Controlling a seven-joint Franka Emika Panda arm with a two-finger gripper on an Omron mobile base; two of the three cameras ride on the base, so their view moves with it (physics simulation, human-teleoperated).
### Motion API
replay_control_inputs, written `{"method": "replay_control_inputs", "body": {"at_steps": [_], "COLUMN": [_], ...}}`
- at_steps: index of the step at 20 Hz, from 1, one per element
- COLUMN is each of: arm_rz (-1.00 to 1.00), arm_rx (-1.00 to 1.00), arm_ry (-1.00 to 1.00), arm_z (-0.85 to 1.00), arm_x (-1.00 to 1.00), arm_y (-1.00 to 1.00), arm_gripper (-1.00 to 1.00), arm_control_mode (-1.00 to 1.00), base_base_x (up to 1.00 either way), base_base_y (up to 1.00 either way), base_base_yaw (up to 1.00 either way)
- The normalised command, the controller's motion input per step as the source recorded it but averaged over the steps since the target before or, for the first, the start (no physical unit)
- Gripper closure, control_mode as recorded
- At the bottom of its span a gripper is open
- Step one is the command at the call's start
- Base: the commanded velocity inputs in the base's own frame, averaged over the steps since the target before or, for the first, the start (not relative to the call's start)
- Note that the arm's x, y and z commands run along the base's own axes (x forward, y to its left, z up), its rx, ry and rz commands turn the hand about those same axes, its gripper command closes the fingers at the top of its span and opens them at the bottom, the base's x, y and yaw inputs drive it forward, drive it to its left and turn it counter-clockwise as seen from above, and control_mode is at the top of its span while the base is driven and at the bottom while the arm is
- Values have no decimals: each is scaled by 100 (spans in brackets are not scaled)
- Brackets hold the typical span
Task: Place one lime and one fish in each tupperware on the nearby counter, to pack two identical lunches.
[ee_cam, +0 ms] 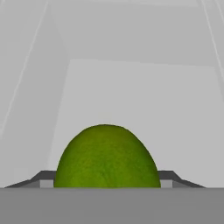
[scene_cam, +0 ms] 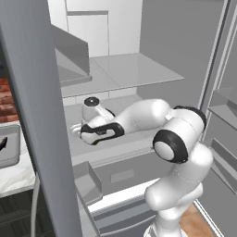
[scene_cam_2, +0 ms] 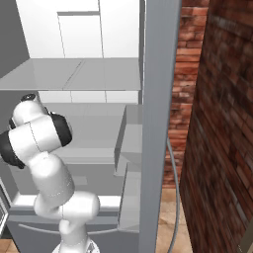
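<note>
Lime between the fingers, deep inside the open fridge

Nearest in the hand view, the lime (ee_cam: 106,158) sits between the two dark fingertips (ee_cam: 42,178) of the gripper (scene_cam: 75,130), jaws closed on it — a round, slick fruit could roll or squirt out if the hold is shallow; farther off lies the pale fridge shelf (scene_cam: 106,139) it hangs over, and the forearm could clip the door bin (scene_cam: 88,181) on the way out to the tupperware (scene_cam: 8,146) on the counter (scene_cam: 16,178) — no writing or brand is readable anywhere

Lime (ee_cam: 106,157) between tool (ee_cam: 106,181) fingers
</note>
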Motion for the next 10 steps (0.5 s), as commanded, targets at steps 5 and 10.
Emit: {"method": "replay_control_inputs", "body": {"at_steps": [5, 10], "arm_rz": [-1, -8], "arm_rx": [0, 5], "arm_ry": [-32, -16], "arm_z": [28, 100], "arm_x": [-100, -82], "arm_y": [0, 0], "arm_gripper": [100, 100], "arm_control_mode": [-100, -100], "base_base_x": [0, 0], "base_base_y": [0, 0], "base_base_yaw": [0, 0]}}
